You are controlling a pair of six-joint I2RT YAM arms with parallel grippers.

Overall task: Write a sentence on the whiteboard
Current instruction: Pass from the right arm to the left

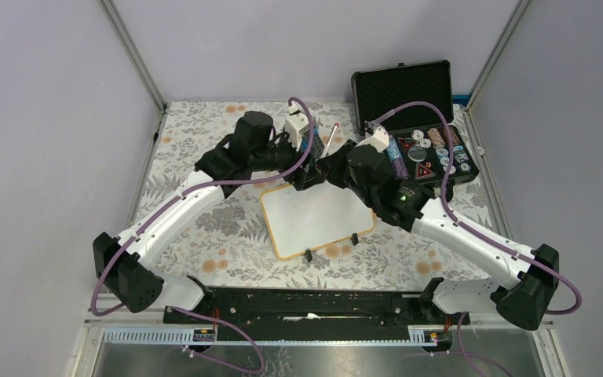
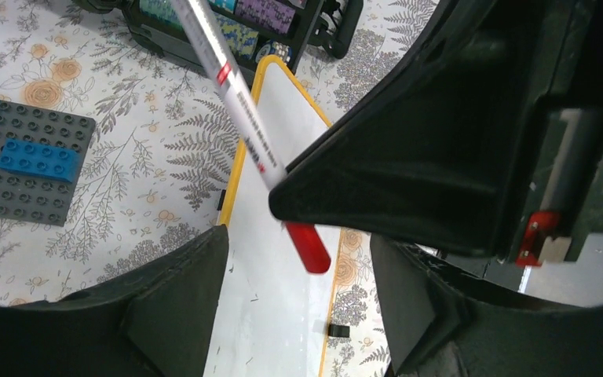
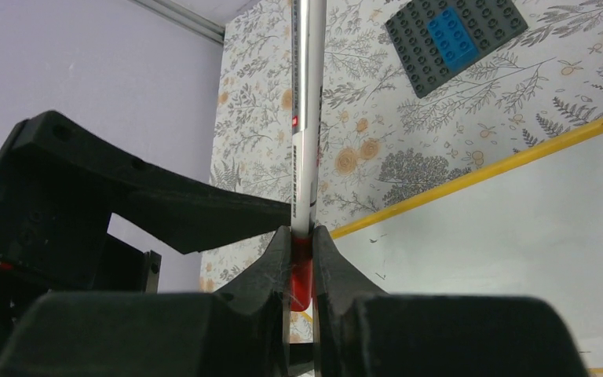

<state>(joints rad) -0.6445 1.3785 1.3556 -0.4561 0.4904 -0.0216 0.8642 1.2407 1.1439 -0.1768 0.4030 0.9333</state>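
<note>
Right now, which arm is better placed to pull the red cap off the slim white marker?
Probably left: the left gripper is open, red cap just ahead of it; the right gripper is shut on the marker.

Looks like a robot lab, a small test box. 2 robot arms, left arm & right arm, sit bolted to a black rail at the near edge. Plain grey walls & metal posts close it in on 3 sides. Purple cables run along the arms. A flower cloth lies under them, w/ a black case of small bits & a grey toy brick plate.
</note>
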